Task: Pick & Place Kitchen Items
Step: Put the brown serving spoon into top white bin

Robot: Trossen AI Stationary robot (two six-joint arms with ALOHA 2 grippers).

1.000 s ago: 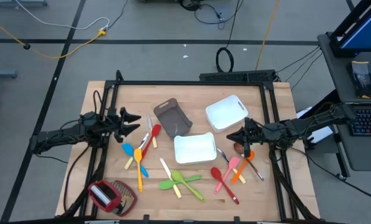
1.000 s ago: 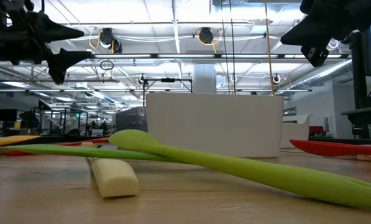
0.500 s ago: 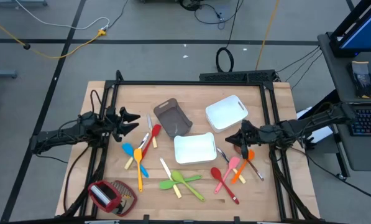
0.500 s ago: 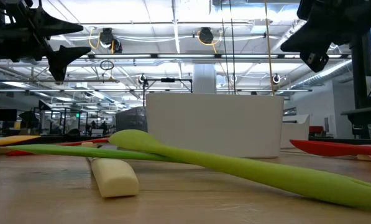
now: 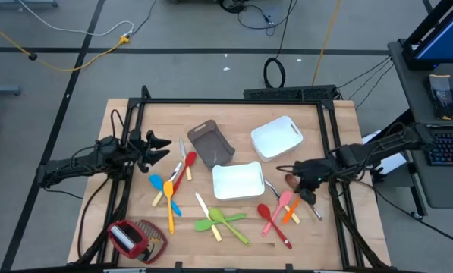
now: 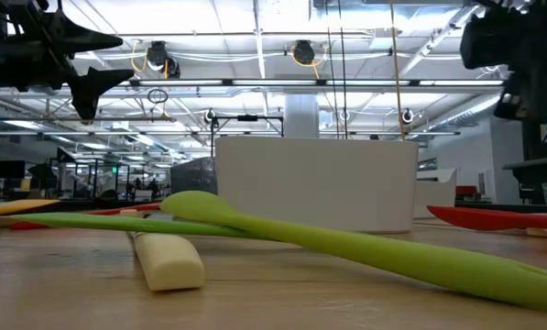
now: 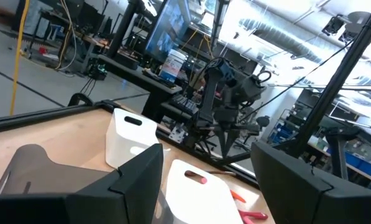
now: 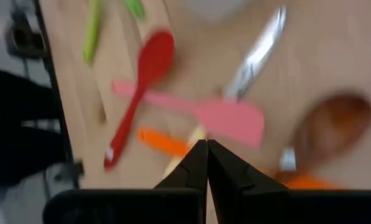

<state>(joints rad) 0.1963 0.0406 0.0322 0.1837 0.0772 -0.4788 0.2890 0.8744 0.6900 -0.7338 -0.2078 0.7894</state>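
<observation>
The kitchen items lie flat on the wooden table in three groups. On the left are a blue spoon (image 5: 156, 182), an orange spoon (image 5: 169, 206) and a red spatula (image 5: 187, 168). In the middle are green spoons (image 5: 224, 220) (image 6: 346, 243). On the right are a red spoon (image 8: 153, 61), a pink spatula (image 8: 230, 119), a brown spoon (image 8: 332, 127) and a metal knife (image 8: 260, 53). My right gripper (image 5: 294, 180) (image 8: 205, 155) hangs shut above the right group, tipped downward and touching nothing. My left gripper (image 5: 165, 146) (image 7: 204, 180) waits open and level, high over the table's left side.
A grey-brown tray (image 5: 211, 142) and a white tray (image 5: 276, 137) stand toward the far side. Another white tray (image 5: 237, 182) sits at the centre, close to the right group. A red-and-silver thing (image 5: 135, 237) lies at the near left corner. A black frame (image 5: 234, 101) borders the table.
My right gripper has tipped from nearly level to pointing steeply down at the right group of utensils. It has sunk a little toward the table's near edge and has stayed shut. No utensil has moved.
</observation>
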